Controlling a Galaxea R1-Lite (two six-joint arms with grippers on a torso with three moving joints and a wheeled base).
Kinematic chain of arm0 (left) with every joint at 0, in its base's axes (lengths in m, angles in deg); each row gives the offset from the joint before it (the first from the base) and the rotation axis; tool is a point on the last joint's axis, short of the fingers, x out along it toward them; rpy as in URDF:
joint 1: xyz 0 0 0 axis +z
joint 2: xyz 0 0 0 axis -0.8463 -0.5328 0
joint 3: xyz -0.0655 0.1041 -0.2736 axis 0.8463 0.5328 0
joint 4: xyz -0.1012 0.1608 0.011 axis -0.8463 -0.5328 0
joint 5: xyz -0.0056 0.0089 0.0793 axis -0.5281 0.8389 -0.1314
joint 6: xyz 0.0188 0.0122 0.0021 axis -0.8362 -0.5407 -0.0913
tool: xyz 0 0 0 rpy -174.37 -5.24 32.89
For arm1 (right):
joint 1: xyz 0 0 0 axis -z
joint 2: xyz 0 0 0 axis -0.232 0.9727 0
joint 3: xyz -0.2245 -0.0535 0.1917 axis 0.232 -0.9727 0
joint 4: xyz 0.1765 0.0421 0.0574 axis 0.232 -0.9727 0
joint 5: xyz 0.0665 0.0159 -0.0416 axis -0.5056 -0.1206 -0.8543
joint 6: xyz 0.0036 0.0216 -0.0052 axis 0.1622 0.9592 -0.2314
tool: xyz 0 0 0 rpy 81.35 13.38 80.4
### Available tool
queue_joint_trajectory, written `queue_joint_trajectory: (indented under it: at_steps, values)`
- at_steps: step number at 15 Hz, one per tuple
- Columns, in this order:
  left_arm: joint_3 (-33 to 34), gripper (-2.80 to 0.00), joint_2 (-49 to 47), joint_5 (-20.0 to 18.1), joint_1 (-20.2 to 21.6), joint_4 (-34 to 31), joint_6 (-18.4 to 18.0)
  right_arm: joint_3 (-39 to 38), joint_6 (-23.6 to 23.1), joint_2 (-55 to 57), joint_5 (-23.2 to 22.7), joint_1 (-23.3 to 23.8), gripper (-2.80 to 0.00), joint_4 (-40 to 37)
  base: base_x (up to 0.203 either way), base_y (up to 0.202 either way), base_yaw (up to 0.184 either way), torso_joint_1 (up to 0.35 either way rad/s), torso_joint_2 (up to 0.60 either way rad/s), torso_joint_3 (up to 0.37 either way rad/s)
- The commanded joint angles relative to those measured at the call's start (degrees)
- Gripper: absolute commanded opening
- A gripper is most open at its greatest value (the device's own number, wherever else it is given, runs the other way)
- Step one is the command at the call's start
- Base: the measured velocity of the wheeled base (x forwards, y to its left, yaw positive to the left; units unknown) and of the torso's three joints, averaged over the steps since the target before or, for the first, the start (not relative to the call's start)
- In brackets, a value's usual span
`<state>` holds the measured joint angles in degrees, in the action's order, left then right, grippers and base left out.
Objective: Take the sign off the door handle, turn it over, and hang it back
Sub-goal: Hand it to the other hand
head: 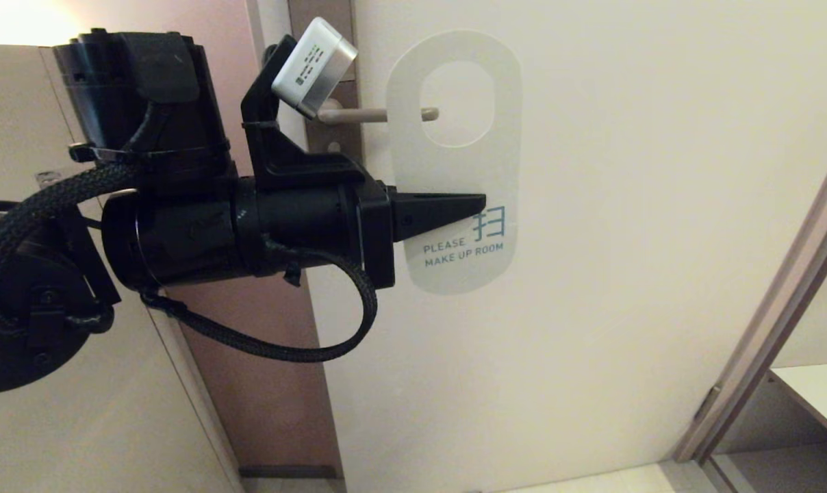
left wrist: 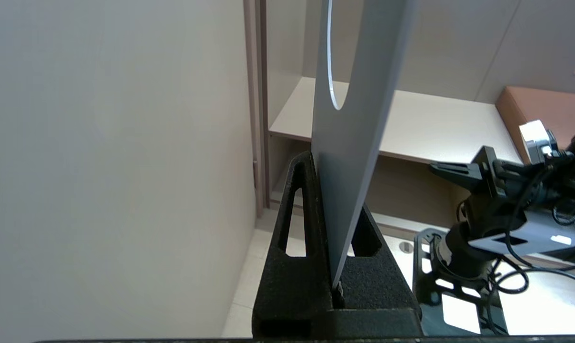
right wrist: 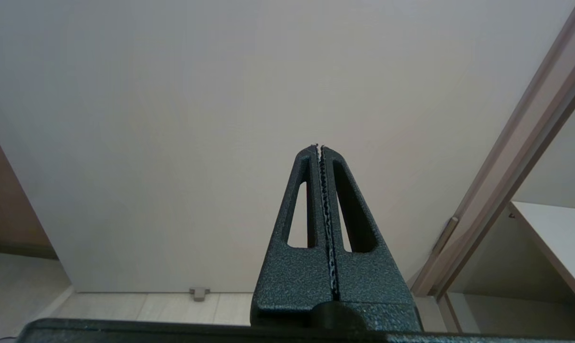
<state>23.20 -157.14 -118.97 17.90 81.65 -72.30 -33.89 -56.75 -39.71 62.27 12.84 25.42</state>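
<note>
The sign (head: 454, 171) faces me with its white "PLEASE MAKE UP ROOM" side, flat in front of the door. The door handle (head: 359, 115) runs behind the sign's left band, and its tip shows inside the oval hole. The hole's top edge is well above the handle. My left gripper (head: 478, 203) is shut on the sign's lower left edge. In the left wrist view the sign (left wrist: 359, 71) stands edge-on between the left gripper's (left wrist: 332, 190) fingers. My right gripper (right wrist: 319, 146) is shut and empty, low down and pointing at the door; it is outside the head view.
The brown backplate (head: 321, 17) sits left of the sign on the pale door (head: 626, 205). The door frame (head: 776, 301) slants along the right, with a white shelf (head: 817, 390) beyond it. My right arm (left wrist: 506, 205) shows in the left wrist view. A door stop (right wrist: 199, 293) is on the floor.
</note>
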Motion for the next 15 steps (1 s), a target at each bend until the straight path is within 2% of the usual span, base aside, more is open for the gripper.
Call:
queue_joint_trajectory:
  at_steps: [1, 4, 6, 9, 12, 15]
  values:
    - [1.40, -2.80, 0.44, -0.20, -0.15, 0.13, 0.00, 0.00, 0.03, 0.00, -0.03, -0.02, -2.80, -0.01, 0.000, 0.000, 0.000, 0.000, 0.00, 0.000]
    - [2.93, -2.80, -0.29, -0.52, -0.25, 0.27, 0.08, 0.00, 0.03, 0.00, 0.01, -0.04, -2.80, 0.07, 0.000, 0.000, 0.000, 0.000, 0.00, 0.000]
    - [5.05, -2.80, -2.32, -3.17, -0.25, 2.82, 0.09, 0.00, 0.03, 0.00, -0.03, -0.04, -2.80, 0.07, 0.000, 0.000, 0.000, 0.000, 0.00, 0.000]
    - [7.45, -2.80, -9.23, -5.78, -0.20, 14.07, 0.58, 0.09, 0.03, 0.00, 0.06, 0.02, -2.80, -0.01, 0.000, 0.000, 0.000, 0.000, 0.00, 0.000]
    - [7.52, -2.80, -16.69, -7.79, -0.40, 24.69, 3.81, 0.18, 0.03, 0.00, 0.06, 0.05, -2.80, -0.19, 0.000, 0.000, 0.000, 0.000, 0.00, 0.000]
    - [4.96, -2.80, -22.40, -9.76, -1.38, 30.78, 6.62, 1.25, -0.59, 0.00, -0.02, 0.05, -2.80, -3.15, 0.000, 0.000, 0.000, 0.000, 0.00, 0.000]
